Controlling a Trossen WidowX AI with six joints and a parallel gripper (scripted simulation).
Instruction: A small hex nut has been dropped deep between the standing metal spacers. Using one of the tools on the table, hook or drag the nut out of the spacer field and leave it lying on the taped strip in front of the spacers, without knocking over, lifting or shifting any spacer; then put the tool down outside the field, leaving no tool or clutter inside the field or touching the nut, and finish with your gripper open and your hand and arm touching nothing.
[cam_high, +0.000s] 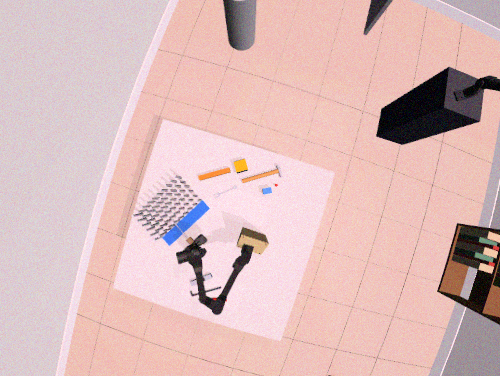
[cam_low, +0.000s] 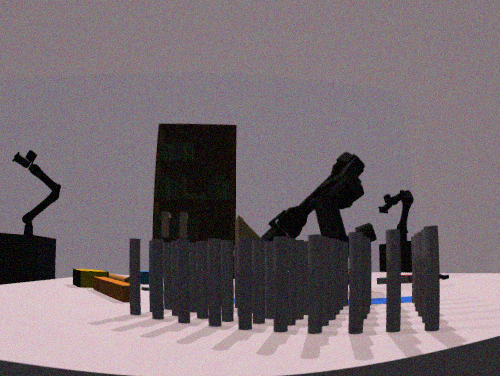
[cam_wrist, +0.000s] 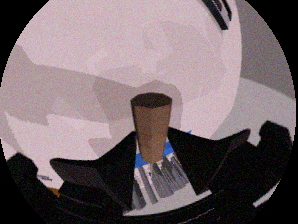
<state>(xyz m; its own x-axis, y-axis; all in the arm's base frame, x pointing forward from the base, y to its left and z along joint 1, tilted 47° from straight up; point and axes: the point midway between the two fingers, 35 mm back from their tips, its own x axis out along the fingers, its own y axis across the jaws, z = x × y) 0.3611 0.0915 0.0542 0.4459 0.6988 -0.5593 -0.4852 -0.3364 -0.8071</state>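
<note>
My gripper (cam_high: 194, 242) (cam_wrist: 151, 132) is shut on the brown handle (cam_wrist: 151, 122) of a tool. In the top view, the tool's thin pale shaft (cam_high: 181, 230) reaches from the fingers across the blue taped strip (cam_high: 196, 213) (cam_low: 392, 301) toward the spacers; its far end cannot be made out. The grey metal spacers (cam_high: 172, 200) (cam_low: 315, 285) stand upright in rows behind the strip. My hand is on the strip's open side, outside the field. In the wrist view, strip and spacers show beyond the handle. The hex nut cannot be made out in any view.
An orange bar (cam_high: 214, 174) (cam_low: 112, 288), a yellow block (cam_high: 240, 165) (cam_low: 90, 278), a T-headed tool (cam_high: 260, 176), a pale slender tool (cam_high: 225, 191) and a blue block (cam_high: 267, 190) lie right of the field. A tan block (cam_high: 253, 241) is by the arm. A dark thin tool (cam_high: 207, 290) lies under it.
</note>
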